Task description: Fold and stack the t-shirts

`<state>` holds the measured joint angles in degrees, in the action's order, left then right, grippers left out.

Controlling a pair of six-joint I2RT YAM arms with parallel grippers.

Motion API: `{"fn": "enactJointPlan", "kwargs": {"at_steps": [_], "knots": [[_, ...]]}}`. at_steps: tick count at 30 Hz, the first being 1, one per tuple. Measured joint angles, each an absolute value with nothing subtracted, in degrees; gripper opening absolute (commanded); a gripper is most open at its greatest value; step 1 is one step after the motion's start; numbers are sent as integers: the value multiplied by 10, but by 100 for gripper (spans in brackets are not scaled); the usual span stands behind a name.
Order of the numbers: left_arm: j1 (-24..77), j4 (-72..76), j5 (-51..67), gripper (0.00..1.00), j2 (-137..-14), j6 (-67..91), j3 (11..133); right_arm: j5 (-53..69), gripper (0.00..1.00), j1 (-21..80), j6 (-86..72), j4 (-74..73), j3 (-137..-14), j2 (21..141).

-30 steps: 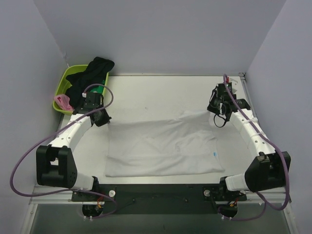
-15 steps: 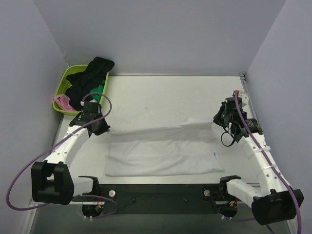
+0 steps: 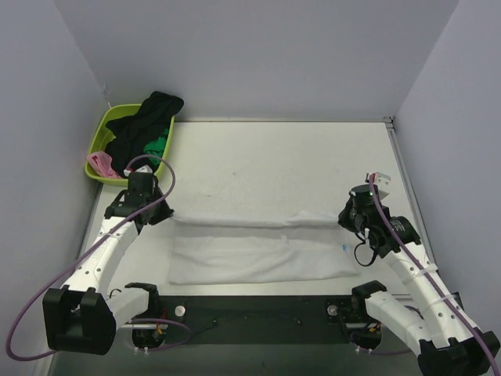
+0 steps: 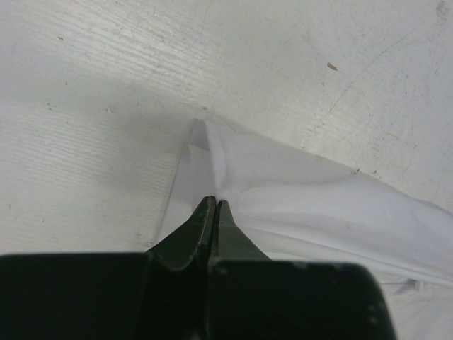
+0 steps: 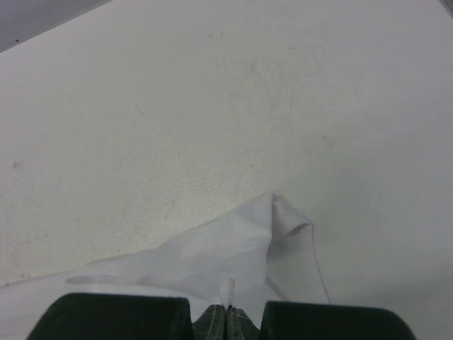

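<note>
With left claw (image 3: pixel 166 213) and right claw (image 3: pixel 347 218) each clamped on a lifted corner of the large plain white cloth t-shirt (image 3: pixel 258 257) lying on the near counter (image 3: pixel 266 157), both should draw evenly nearward so edges meet squarely.

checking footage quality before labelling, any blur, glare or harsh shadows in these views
Top view: even soft light, sharp, no glare, but the white t-shirt barely contrasts with the pale table. Left wrist view: left gripper dark and out of focus, soft shadow beside the shirt corner. Right wrist view: right gripper blurred at the bottom edge.
</note>
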<state>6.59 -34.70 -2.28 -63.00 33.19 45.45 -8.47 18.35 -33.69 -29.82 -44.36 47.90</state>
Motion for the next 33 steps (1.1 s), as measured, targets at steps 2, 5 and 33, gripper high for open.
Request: {"fn": "enactJointPlan", "kwargs": {"at_steps": [2,5,33], "knots": [[66,-349,-23,0,-624,332,448,-91,0,187,-343,-306,-439,468],[66,-352,-23,0,-616,334,435,-96,0,189,-347,-316,-436,455],[84,-392,-40,30,-510,431,350,-135,0,326,-520,-445,-340,371]]}}
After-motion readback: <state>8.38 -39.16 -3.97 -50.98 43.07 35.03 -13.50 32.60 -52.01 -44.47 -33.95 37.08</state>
